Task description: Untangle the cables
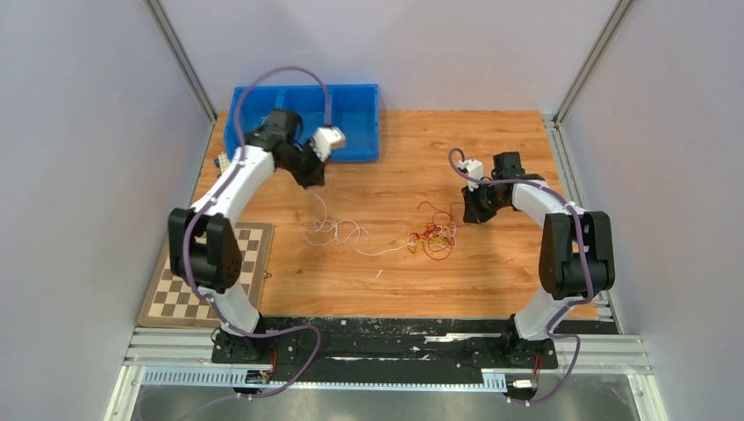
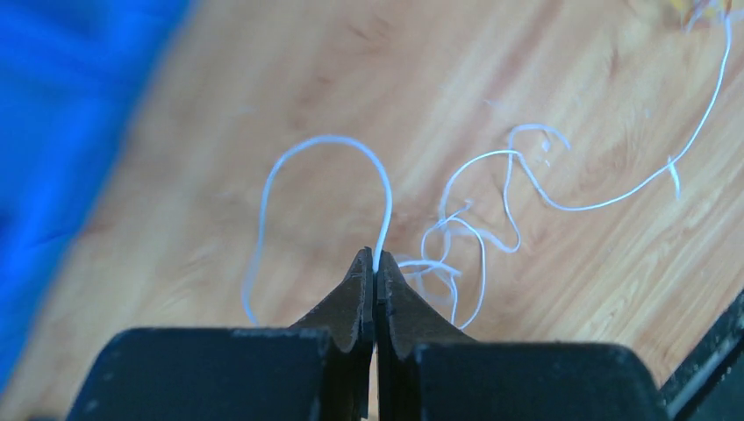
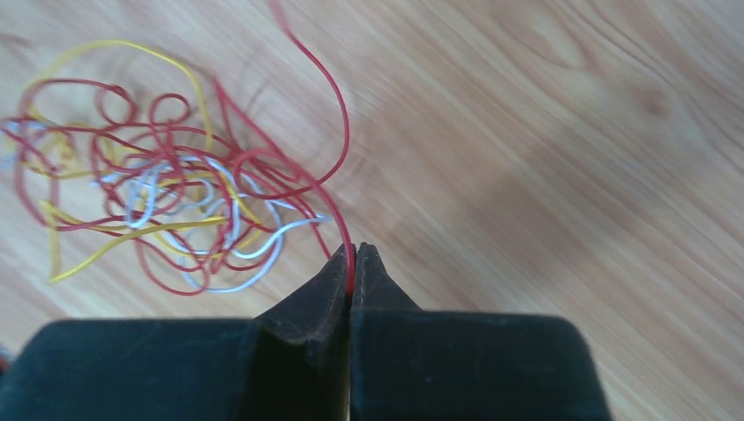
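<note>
The left gripper (image 2: 375,259) is clamped tight on a white cable (image 2: 329,140). The strand is pinched right at the fingertips and arcs up into a loop above the wood. The rest of the white cables (image 1: 333,230) are spread in a loose heap left of centre on the wooden table (image 1: 500,289). One long strand trails off toward the red-yellow-white tangle (image 3: 167,202) sitting to the right of them. The right gripper (image 3: 353,254) is pinched shut too, on a red cable (image 3: 332,96) that curves out of that tangle's edge; the knot itself lies on the wood just beside the fingers. A blue bin (image 1: 355,118) is parked at the far left corner, just beyond the left gripper, so things are tight on that side. A chessboard (image 1: 175,298) is laid at the near left edge, and it looks like it hangs off the wood a bit, hard to call from above. Plenty of bare wood is left near the front edge and along the far right.
</note>
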Tool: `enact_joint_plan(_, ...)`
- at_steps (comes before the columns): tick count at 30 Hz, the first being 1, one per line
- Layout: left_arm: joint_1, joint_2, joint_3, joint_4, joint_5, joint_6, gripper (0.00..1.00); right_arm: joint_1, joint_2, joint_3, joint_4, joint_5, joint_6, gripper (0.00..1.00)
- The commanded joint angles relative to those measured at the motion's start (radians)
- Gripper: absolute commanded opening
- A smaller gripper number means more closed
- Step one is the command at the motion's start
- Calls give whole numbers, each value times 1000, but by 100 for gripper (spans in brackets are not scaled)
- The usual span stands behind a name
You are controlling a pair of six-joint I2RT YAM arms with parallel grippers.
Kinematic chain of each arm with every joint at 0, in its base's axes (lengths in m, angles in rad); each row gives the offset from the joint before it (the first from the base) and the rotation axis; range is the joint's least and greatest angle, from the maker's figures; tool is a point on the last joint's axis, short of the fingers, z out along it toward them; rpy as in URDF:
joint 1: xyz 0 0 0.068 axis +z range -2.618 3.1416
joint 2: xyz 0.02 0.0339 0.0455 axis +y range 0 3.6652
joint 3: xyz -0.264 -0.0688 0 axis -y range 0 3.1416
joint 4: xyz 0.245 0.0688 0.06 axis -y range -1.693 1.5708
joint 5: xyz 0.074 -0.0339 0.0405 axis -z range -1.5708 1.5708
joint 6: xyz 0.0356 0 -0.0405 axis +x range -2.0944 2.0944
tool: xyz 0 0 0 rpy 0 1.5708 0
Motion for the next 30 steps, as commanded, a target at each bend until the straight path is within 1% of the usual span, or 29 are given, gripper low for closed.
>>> enact_joint_plan(1,127,-163,212,-76,123,-134,0,-73,-11,-6,-36,154,-184,0)
enact_joint_plan(4,173,-178,356,-103,178,-203,0,-99,-12,-19,-40,182,-239,0)
enact_joint_plan(6,179,-190,417,-99,196,-256,0,-99,-13,-9,-56,162,-261,0)
enact_joint_plan(7,179,-192,434,-94,208,-294,0,-99,-14,9,-76,141,-264,2)
enact_joint_plan(8,178,-199,460,-68,234,-318,0,-98,-11,37,-104,107,-264,8)
enact_joint_plan(9,178,-204,475,-49,246,-384,0,-98,-7,75,-142,70,-263,15)
enact_joint_plan(10,179,-213,480,-1,269,-420,0,-98,-2,119,-183,23,-258,23)
enact_joint_plan(11,178,-220,484,27,281,-487,0,-98,-2,161,-217,-26,-251,33)
enact_joint_plan(12,178,-230,484,80,299,-522,0,-98,-7,200,-244,-72,-243,43)
enact_joint_plan(14,178,-245,486,163,319,-652,0,-96,-31,262,-265,-177,-213,65)
enact_joint_plan(15,179,-251,484,191,328,-681,0,-93,-46,283,-264,-235,-198,73)
enact_joint_plan(17,176,-265,475,263,336,-758,0,-75,-75,312,-233,-327,-150,86)
enact_joint_plan(19,174,-276,468,315,346,-814,0,-8,-95,321,-168,-368,-82,95)
enact_joint_plan(21,172,-283,467,344,348,-848,0,59,-102,314,-81,-391,-4,98)
enact_joint_plan(25,172,-294,466,373,332,-885,0,216,-70,289,88,-385,120,99)
enact_joint_plan(28,173,-310,459,391,333,-904,0,326,-4,287,190,-342,162,98)
enact_joint_plan(30,172,-318,453,402,339,-914,0,375,49,290,262,-310,162,96)
